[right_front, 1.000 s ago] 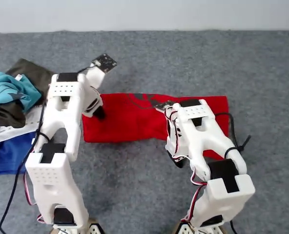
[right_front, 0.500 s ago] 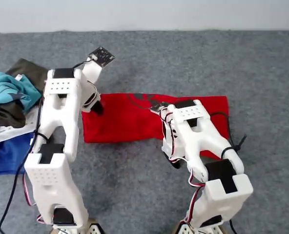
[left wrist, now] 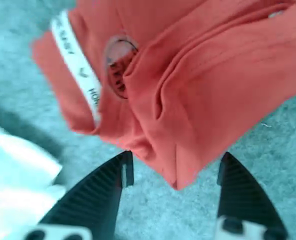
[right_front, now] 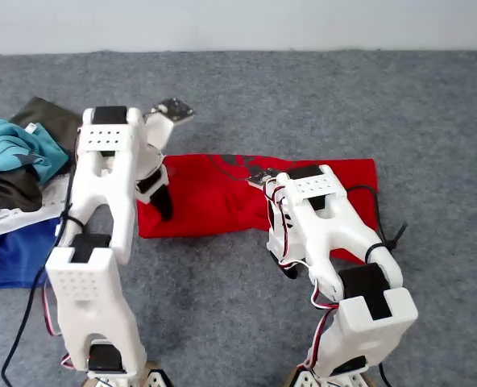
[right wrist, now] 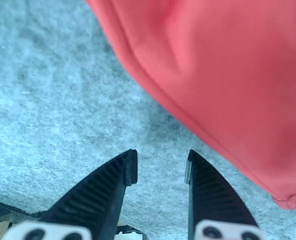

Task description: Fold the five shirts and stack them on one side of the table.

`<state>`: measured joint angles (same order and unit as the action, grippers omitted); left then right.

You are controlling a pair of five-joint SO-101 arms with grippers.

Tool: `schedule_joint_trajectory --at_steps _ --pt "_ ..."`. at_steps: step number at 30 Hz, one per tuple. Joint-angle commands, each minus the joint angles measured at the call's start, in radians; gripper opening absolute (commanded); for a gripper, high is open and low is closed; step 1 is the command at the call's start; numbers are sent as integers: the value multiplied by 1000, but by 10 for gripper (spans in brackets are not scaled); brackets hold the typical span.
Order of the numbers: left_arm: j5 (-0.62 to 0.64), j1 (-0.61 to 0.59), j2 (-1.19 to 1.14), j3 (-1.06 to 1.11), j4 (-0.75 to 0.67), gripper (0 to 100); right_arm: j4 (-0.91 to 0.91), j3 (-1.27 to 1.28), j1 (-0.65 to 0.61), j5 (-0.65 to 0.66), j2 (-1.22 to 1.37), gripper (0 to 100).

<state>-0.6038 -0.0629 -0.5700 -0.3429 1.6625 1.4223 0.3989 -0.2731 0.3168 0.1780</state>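
Red shirt lies folded into a strip mid-table
Left gripper is spread wide astride its bunched corner; right gripper, narrowly parted, hovers over grey table just beside the hem; other shirts are heaped at the left edge

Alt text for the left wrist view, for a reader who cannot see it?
The left gripper, fingers open, hovers over a corner of the folded red shirt on the grey table. A white neck label runs across the shirt; white cloth lies nearby.
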Motion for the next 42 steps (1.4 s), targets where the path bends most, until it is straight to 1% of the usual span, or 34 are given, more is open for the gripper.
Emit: schedule_joint_trajectory --at_steps 1,7,10,14,26,29,32,38,42 --pt "3 -2 -40 -30 3 273 -7 -3 -2 9 -51 162" --pt "2 -52 -91 -31 -106 272 -7 -3 -2 9 -51 162" --pt "-6 -86 -81 -35 -129 272 -7 -2 -2 9 -51 162" --pt "-78 -112 -66 -54 -97 272 -7 -2 -5 9 -51 162" --pt "-87 -121 -44 -54 -81 272 -7 0 -1 9 -51 162" --pt "-126 -146 -44 -54 -81 272 -7 0 1 9 -51 162" --pt "-130 -186 -44 -54 -75 272 -7 -5 18 9 -51 162" --pt "-130 -196 -44 -128 21 272 -7 -6 97 9 -51 162" --pt "-127 -192 -44 -219 72 272 -7 -6 108 9 -51 162"
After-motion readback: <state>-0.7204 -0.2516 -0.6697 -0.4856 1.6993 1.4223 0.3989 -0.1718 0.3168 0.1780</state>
